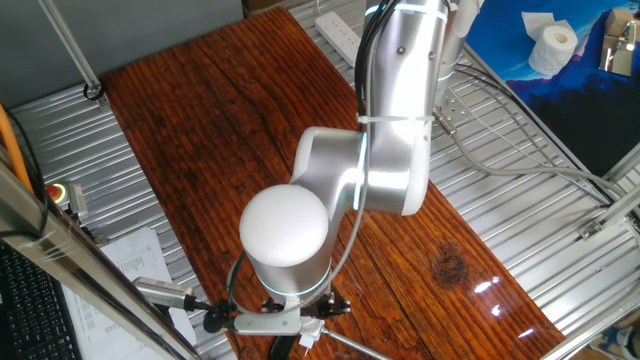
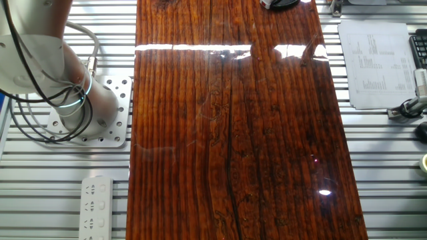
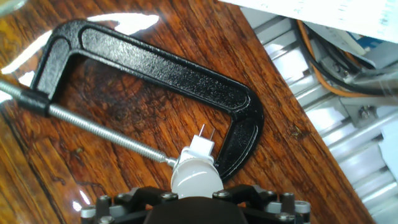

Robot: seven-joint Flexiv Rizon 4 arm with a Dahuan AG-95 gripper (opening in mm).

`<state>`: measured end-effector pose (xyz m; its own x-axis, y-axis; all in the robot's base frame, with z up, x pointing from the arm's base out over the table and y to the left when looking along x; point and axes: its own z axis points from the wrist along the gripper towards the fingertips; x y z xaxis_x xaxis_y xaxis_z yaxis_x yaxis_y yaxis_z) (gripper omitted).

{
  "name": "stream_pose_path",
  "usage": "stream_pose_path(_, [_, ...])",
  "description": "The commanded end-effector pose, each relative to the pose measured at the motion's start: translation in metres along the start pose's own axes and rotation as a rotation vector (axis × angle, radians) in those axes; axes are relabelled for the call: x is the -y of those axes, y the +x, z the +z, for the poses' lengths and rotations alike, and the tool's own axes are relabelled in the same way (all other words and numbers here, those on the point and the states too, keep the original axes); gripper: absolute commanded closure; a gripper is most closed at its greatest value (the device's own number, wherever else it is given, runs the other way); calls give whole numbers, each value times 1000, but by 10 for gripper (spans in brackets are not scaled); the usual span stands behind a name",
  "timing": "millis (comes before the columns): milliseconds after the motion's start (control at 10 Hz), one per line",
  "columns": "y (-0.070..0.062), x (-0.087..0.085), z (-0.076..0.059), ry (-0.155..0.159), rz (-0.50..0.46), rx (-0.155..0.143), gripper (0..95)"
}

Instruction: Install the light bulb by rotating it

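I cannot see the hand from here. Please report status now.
Gripper shut on the light bulb, pins forward. Black C-clamp lies on the wooden table right ahead. No socket in view.

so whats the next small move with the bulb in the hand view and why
Probably ease the small white frosted light bulb forward, pins first. It sits at the gripper with its two metal pins pointing at the black cast-iron C-clamp on the wooden table. No socket is visible, so this is tentative.
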<state>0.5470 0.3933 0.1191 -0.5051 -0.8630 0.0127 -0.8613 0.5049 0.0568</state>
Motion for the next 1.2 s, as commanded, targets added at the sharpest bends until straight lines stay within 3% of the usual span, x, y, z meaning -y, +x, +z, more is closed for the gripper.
stream_pose_path(100, [0,-1,0,-14,134,-10,380])
stream_pose_path(200, [0,0,1,-33,162,8,380])
stream_pose_path(500, [-4,-4,4,-57,195,12,380])
stream_pose_path(1000, [-12,-11,1,-55,196,0,380])
stream_pose_path(1100, [-12,-12,1,-55,200,-2,570])
stream_pose_path(1200, [-11,-11,4,-54,192,1,570])
